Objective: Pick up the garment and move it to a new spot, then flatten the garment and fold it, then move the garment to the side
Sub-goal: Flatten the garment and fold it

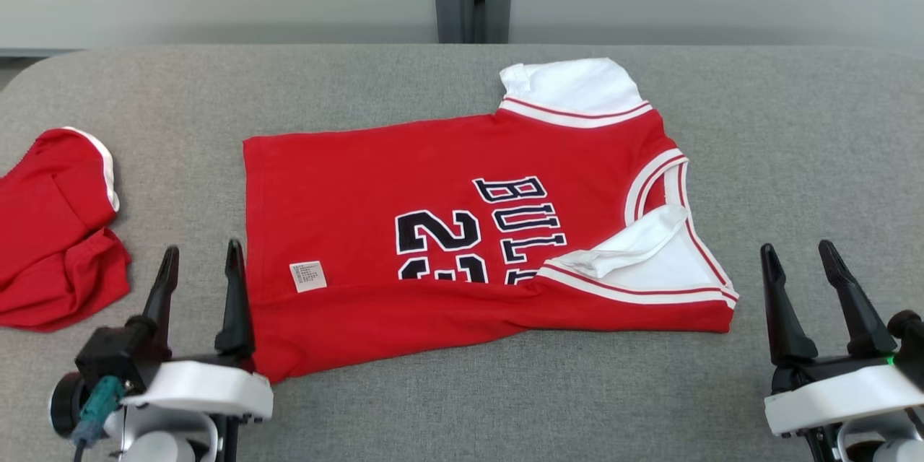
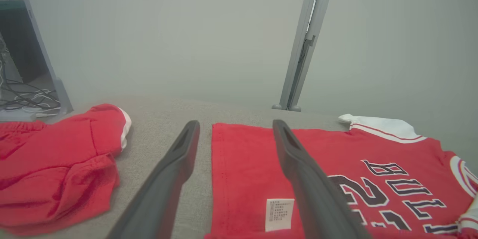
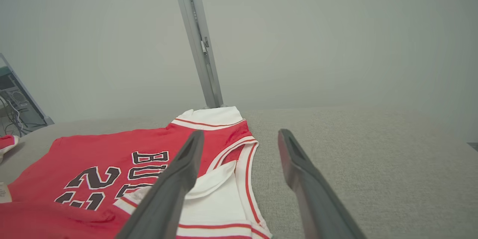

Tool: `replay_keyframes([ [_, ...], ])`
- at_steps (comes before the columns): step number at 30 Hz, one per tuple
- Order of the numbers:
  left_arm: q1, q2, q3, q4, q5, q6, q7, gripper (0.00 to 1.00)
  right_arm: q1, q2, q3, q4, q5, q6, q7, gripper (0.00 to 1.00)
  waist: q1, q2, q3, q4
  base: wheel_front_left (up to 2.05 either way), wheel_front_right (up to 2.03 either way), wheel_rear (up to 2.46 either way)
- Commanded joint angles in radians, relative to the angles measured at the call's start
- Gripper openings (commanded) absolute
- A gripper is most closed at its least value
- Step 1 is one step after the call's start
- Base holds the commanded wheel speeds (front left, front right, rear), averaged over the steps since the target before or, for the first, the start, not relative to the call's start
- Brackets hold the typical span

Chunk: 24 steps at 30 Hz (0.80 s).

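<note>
Left end effector and right end effector both gape, fingers forward.

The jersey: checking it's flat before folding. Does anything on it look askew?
Yes. The near edge of the jersey is folded up over the print, hiding part of the number and letters; its near white sleeve lies creased and doubled over.
</note>
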<state>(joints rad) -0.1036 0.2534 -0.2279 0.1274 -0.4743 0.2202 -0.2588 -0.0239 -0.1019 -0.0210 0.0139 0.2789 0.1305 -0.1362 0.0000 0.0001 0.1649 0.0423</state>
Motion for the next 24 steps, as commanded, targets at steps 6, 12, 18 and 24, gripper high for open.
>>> replay_keyframes([
  [6, 0.031, 0.022, -0.02, 0.029, 0.039, -0.026, -0.005, 1.0, 0.035, 0.015, -0.015, -0.005, -0.016, 0.001, 0.011, 1.0, 0.0, -0.0001, -0.027, 0.006, 0.0, 0.0, 0.0],
  [12, 0.025, 0.037, -0.033, 0.044, 0.047, -0.041, -0.003, 1.0, 0.049, 0.021, -0.016, -0.008, -0.009, 0.001, 0.024, 1.0, 0.0, -0.0001, -0.036, 0.017, 0.0, 0.0, 0.0],
  [18, 0.022, 0.042, -0.041, 0.04, 0.054, -0.033, 0.007, 1.0, 0.047, 0.026, -0.019, -0.01, -0.007, 0.001, 0.031, 1.0, 0.0, -0.0001, -0.039, 0.02, 0.0, 0.0, 0.0],
  [24, 0.013, 0.054, -0.064, 0.038, 0.07, -0.026, 0.039, 1.0, 0.027, 0.014, -0.019, 0.008, -0.023, 0.001, 0.054, 1.0, 0.0, -0.0001, -0.022, 0.022, 0.0, 0.0, 0.0],
])
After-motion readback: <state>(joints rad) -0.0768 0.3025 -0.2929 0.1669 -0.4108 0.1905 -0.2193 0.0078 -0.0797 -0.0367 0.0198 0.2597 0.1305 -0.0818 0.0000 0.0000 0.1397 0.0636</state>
